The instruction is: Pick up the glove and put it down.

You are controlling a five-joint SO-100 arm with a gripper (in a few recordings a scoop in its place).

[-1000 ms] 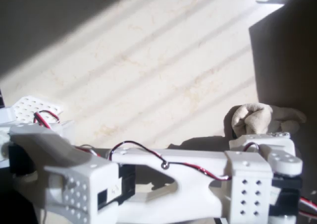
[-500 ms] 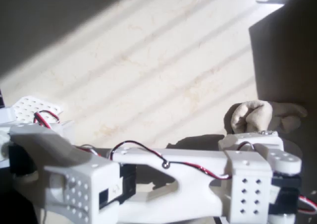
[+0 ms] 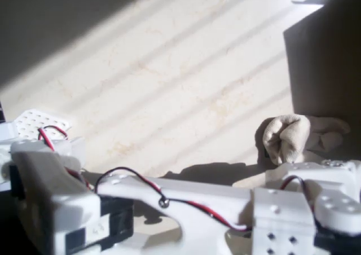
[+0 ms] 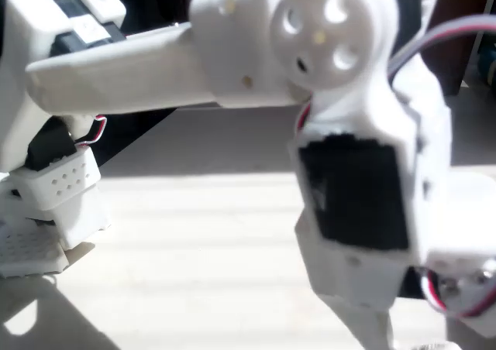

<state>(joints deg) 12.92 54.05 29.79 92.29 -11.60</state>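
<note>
Beside the dark right edge lies the glove [image 3: 289, 137], crumpled.

In the overhead view the white arm [image 3: 186, 201] lies stretched across the bottom of the picture, from its base block at the left to the wrist housing at the right. A red-and-black cable runs along its upper side and loops between the joints. The wrist section [image 3: 316, 210], with its dotted servo casing, sits at the lower right corner. In the fixed view the arm is close to the camera and blurred: the upper link reaches level from the shoulder at the left to a round elbow joint [image 4: 325, 29], and from there the forearm with its black servo face [image 4: 353, 191] hangs steeply down. The hand is part open.
</note>
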